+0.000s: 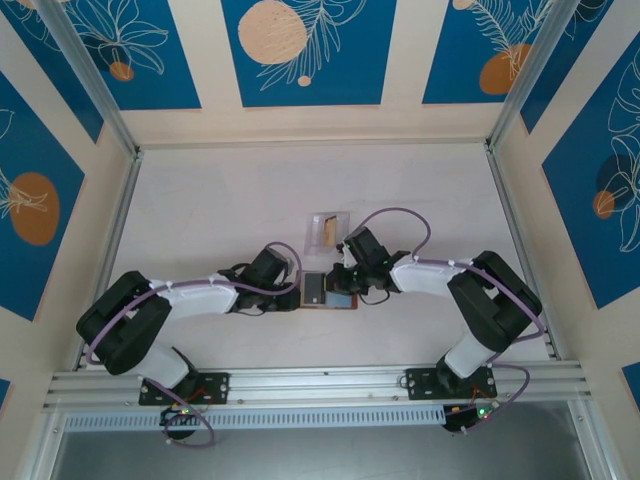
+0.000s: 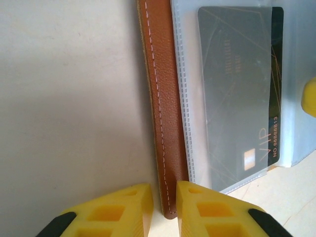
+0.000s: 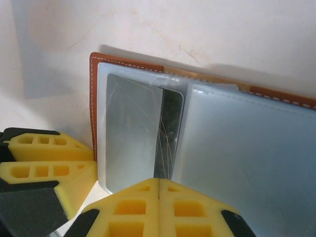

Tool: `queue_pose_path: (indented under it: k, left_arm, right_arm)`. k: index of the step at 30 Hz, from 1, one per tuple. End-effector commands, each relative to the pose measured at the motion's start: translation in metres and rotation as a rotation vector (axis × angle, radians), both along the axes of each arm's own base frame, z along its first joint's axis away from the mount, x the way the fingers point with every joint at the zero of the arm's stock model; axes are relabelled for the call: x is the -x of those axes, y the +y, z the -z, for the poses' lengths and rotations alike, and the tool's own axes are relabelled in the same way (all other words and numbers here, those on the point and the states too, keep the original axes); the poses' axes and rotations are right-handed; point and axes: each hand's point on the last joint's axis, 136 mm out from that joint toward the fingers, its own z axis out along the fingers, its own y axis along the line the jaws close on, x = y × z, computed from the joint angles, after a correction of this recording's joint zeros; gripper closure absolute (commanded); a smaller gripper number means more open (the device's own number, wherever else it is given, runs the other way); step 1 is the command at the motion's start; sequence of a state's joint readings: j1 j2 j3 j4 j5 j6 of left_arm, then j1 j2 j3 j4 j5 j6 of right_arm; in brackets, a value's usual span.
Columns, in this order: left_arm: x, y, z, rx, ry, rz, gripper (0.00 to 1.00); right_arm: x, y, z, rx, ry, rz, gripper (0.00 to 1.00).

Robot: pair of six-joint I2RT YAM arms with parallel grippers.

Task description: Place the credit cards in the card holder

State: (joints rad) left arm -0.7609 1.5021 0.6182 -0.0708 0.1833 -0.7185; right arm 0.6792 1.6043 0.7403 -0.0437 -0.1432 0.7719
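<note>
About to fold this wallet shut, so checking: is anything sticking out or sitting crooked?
Yes. The dark card sits only partly in a clear pocket of the wallet; a strip along its long edge pokes out uncovered.

Top view: the unfolded reddish-brown leather card holder [image 1: 340,300] is partly covered by the left gripper [image 1: 296,293] and right gripper [image 1: 345,284]. The tan contents of the clear plastic box [image 1: 328,228] are too small to identify, possibly a card.
Left wrist view: the holder runs off the top and right edges. The dark grey credit card [image 2: 237,84] is veiled by a frosted plastic sleeve [image 2: 190,123], and its print is legible on the uncovered right strip and partly through the sleeve.
Right wrist view: the card's lower end is hidden behind the right gripper's closed yellow fingertips [image 3: 133,203]. The holder is cut off right and below.
</note>
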Motion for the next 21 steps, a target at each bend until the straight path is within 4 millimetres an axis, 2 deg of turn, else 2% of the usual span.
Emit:
queue_pose_path:
  k: [1,12,21]
  left_arm:
    - [0.017,0.020,0.028,-0.098,0.071,0.018,0.79]
    - [0.021,0.024,0.036,-0.114,0.082,0.024,0.80]
    - [0.024,0.023,0.041,-0.120,0.090,0.029,0.80]
  right_arm:
    - [-0.001,0.000,0.002,0.057,-0.005,-0.013,0.99]
    - [0.000,-0.002,0.015,0.144,0.004,-0.011,1.00]
    - [-0.002,0.018,0.018,0.107,0.013,-0.038,1.00]
